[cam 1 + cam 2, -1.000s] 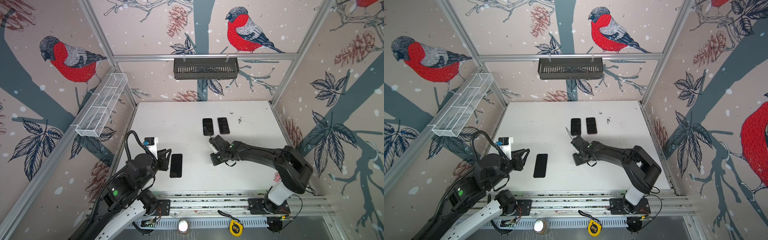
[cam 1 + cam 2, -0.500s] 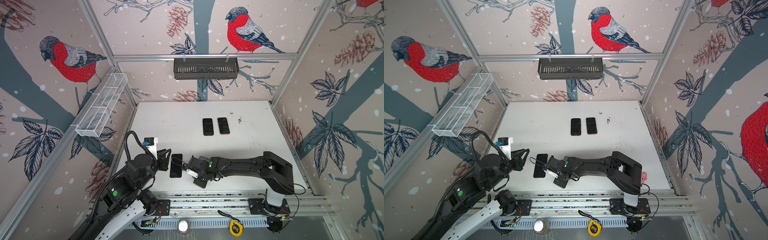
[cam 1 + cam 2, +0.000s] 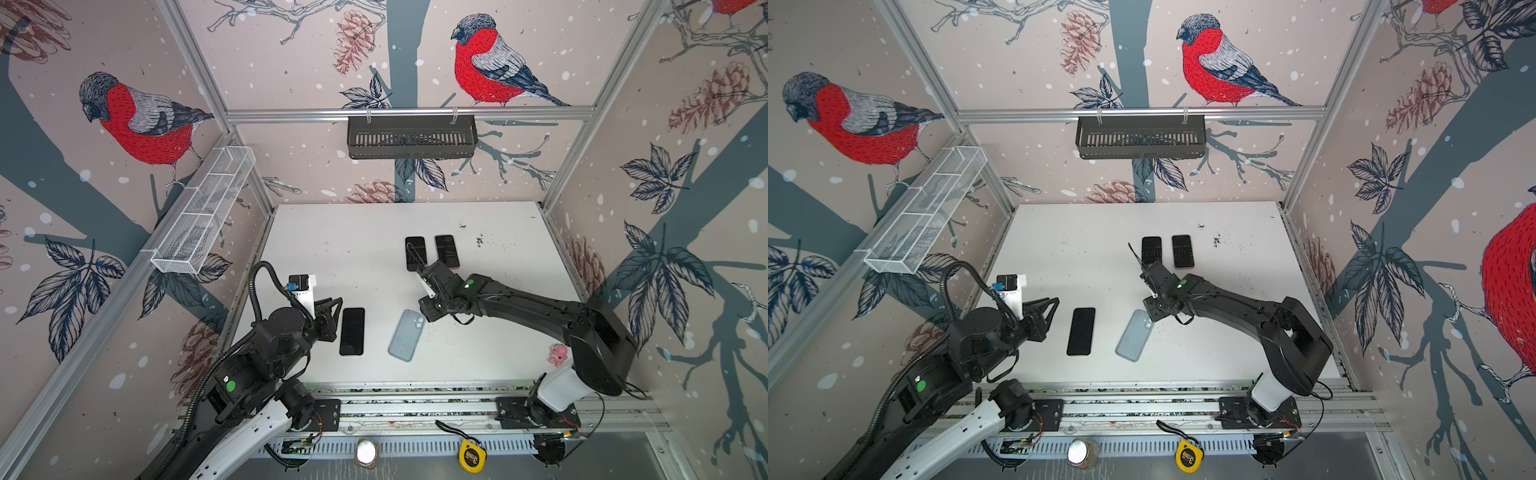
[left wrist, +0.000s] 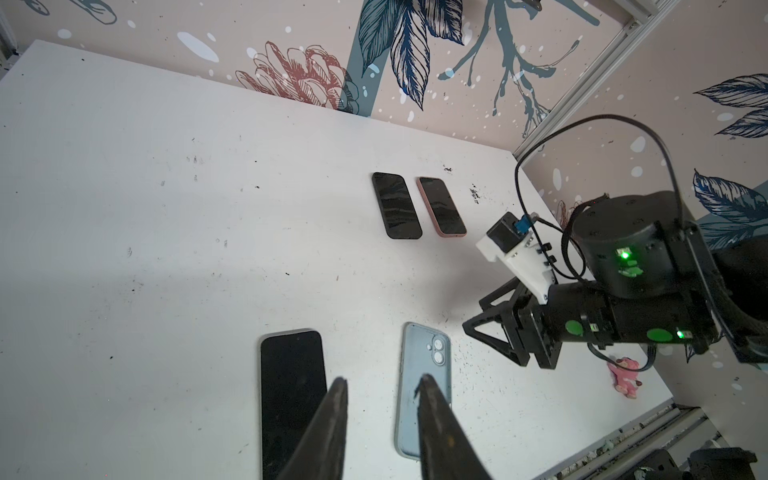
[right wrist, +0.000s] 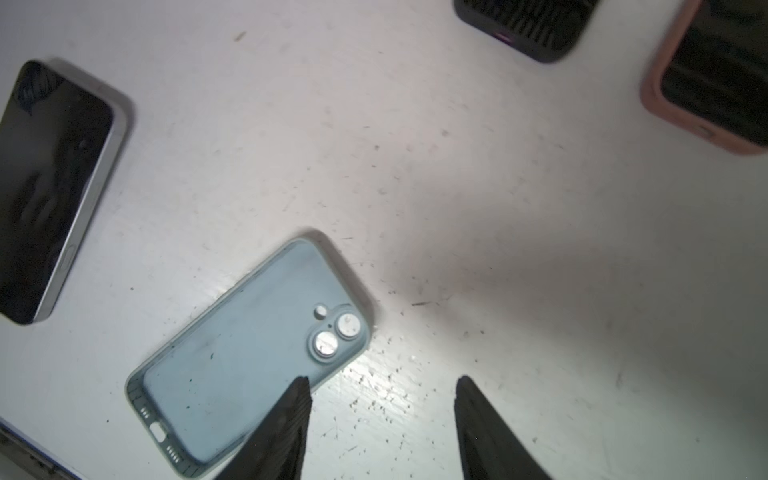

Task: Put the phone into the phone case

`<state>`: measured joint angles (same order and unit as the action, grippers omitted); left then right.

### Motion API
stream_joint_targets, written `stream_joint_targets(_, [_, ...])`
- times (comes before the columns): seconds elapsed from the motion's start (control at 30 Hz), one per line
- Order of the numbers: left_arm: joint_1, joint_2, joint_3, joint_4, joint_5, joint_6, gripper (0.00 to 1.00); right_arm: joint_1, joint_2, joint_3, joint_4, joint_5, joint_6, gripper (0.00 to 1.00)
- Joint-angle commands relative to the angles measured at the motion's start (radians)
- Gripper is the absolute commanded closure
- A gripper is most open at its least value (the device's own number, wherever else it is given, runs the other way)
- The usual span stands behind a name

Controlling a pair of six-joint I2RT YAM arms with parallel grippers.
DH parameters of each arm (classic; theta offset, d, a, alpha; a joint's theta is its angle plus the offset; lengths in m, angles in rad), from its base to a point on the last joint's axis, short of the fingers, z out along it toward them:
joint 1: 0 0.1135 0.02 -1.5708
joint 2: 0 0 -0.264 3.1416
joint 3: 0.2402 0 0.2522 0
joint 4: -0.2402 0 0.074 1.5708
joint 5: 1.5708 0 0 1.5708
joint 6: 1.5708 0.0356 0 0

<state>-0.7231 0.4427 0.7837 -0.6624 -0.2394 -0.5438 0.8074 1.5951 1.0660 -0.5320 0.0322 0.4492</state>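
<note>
Right gripper (image 5: 382, 384): jaws well apart, nothing between them. It hangs low over the table (image 3: 332, 249), at the camera-hole corner of the case (image 5: 245, 361). In the right wrist view one fingertip (image 5: 291, 415) overlaps the case's edge. I cannot tell whether it touches.

Case: pale blue, flat on the table, empty. It looks open side up, since I can see the inner wall and bare table through the camera holes. In both top views it lies askew in the near middle, with its camera end leaning toward the right arm.

Phone (image 3: 352, 331): flat, dark screen up, squared to the table edge. It lies just beside the case on its left, with a strip of bare table between them. Not touching, not in the case.

Left gripper (image 3: 334, 307): a narrow gap between the fingers, holding nothing. In a top view it sits just beside the far left corner of the phone. From the left wrist view the fingertips frame the strip between phone and case. I see no contact with either.

Further out, a black phone (image 3: 415, 253) and a pink phone (image 3: 446, 250) lie side by side toward the back, well apart from the task pair. The right arm's wrist stands near their close ends.

A small pink toy (image 3: 557, 353) lies at the near right edge, by the right arm's base.
</note>
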Motion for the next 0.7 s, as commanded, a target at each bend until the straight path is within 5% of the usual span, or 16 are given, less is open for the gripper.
stream_joint_targets(0.0, [0.001,0.0,-0.002,0.023,-0.011,0.001,0.69,-0.021,0.023,0.013,-0.087,-0.044,0.261,0.44])
stream_joint_targets(0.13, [0.001,-0.002,-0.001,0.024,-0.01,0.001,0.69,0.004,0.078,0.025,-0.081,-0.104,0.398,0.61])
stream_joint_targets(0.47, [0.001,-0.007,-0.002,0.023,-0.009,-0.001,0.7,0.072,0.202,0.06,-0.02,-0.154,0.45,0.63])
stream_joint_targets(0.57, [0.001,-0.007,-0.002,0.023,-0.009,-0.001,0.7,0.073,0.229,0.063,-0.012,-0.165,0.44,0.81])
stream_joint_targets(0.67, [0.001,-0.009,-0.001,0.023,-0.009,-0.001,0.7,0.075,0.255,0.081,-0.031,-0.141,0.421,0.88])
